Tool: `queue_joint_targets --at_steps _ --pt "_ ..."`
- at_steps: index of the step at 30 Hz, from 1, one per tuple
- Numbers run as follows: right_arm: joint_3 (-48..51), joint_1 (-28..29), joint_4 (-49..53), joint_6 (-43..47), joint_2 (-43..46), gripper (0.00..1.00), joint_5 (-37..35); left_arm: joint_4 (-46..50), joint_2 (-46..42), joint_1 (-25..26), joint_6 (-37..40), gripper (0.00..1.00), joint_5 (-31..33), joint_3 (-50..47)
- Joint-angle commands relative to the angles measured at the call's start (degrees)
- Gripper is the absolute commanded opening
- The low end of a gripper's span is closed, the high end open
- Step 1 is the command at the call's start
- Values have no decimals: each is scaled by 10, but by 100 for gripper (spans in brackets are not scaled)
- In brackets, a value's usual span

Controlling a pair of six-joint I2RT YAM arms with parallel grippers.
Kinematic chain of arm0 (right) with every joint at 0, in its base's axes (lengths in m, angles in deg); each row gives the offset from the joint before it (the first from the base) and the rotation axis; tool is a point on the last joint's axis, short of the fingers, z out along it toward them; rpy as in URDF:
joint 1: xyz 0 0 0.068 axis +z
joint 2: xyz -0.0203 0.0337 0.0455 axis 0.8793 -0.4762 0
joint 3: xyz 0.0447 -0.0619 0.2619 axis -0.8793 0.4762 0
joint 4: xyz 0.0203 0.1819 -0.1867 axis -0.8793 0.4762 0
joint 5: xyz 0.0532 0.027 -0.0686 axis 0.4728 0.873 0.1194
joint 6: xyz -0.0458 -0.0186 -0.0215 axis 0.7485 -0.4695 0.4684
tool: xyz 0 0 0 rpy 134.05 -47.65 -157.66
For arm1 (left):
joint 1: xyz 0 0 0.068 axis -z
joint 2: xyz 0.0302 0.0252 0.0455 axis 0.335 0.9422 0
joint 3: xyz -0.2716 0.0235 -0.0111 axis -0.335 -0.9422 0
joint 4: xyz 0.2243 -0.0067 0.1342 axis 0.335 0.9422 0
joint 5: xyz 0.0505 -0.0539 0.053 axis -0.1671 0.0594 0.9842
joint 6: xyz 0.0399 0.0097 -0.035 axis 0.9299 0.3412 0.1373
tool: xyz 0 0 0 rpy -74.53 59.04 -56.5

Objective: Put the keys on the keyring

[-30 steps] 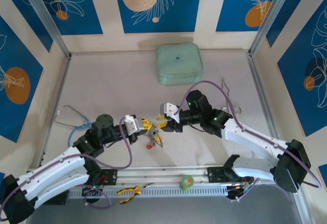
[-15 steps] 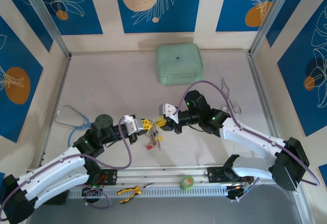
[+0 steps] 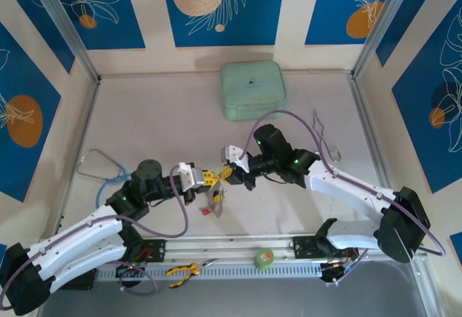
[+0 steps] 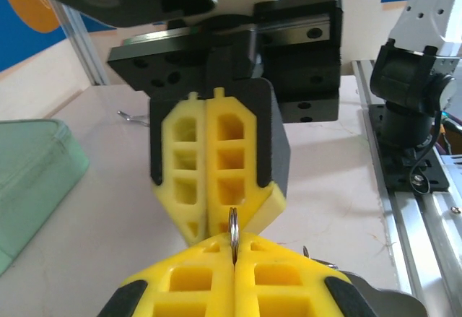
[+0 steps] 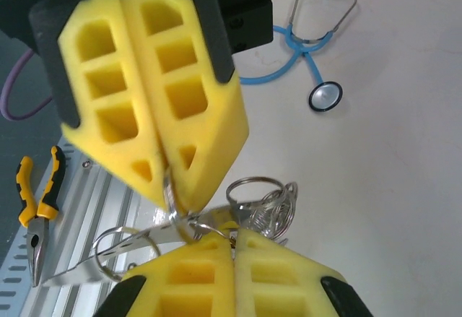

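My left gripper (image 3: 207, 180) (image 4: 234, 250) is shut on a small silvery split ring (image 4: 233, 224) that stands edge-on between its yellow fingertips. Tip to tip against it, my right gripper (image 3: 228, 173) (image 5: 234, 243) is shut on a thin wire ring of the same bunch. The keys (image 3: 213, 205) hang under both grippers as a cluster of rings and metal (image 5: 271, 200), with a red bit showing. In the right wrist view the left gripper (image 5: 170, 189) comes in from the upper left. The keyring (image 3: 326, 138), a thin silvery loop, is held up at the gripper tips.
A flat grey metal piece hangs in the bunch. Yellow-handled pliers (image 3: 184, 271) (image 5: 37, 200) and a green tape roll (image 3: 264, 259) lie on the front rail. A blue stethoscope (image 3: 101, 167) (image 5: 310, 50) is at the left, and a mint case (image 3: 253, 90) at the back.
The left gripper stays shut and the right has closed, tip to tip. The right arm has shifted slightly left and back, and the hanging bunch has swung a little lower and left.
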Motion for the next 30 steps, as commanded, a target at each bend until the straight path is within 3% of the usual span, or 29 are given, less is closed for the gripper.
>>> queue_joint_targets --at_steps 1,6,15,30 --pt "-28 3 25 9 -8 0 26 -60 5 1 4 0 -36 26" --pt "-27 -2 34 12 -6 6 28 -63 4 1 15 0 -25 24" --pt "33 -23 -24 1 54 34 23 -65 -9 1 12 0 -15 7" --pt "70 -6 -72 -19 51 40 27 -94 -9 1 -7 0 -21 0"
